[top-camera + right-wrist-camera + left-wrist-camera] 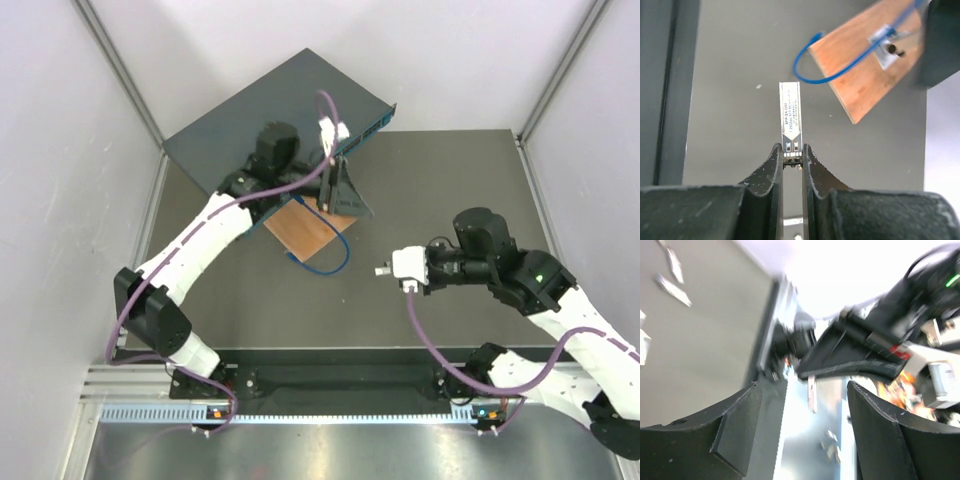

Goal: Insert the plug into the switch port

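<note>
Count: one switch (270, 110), one wooden board (310, 232), one blue cable (335, 262), one SFP plug (790, 117), two grippers. The switch is a flat dark teal box at the far left of the table (450, 190), with ports along its near-right narrow face. The plug is a slim silver module with a printed label. The right gripper (790, 150) clamps its rear end above the table, well apart from the switch. The left gripper (804, 384) gapes wide, holding nothing. The table surface is matt dark grey, and white wall panels (60, 150) enclose it.
</note>
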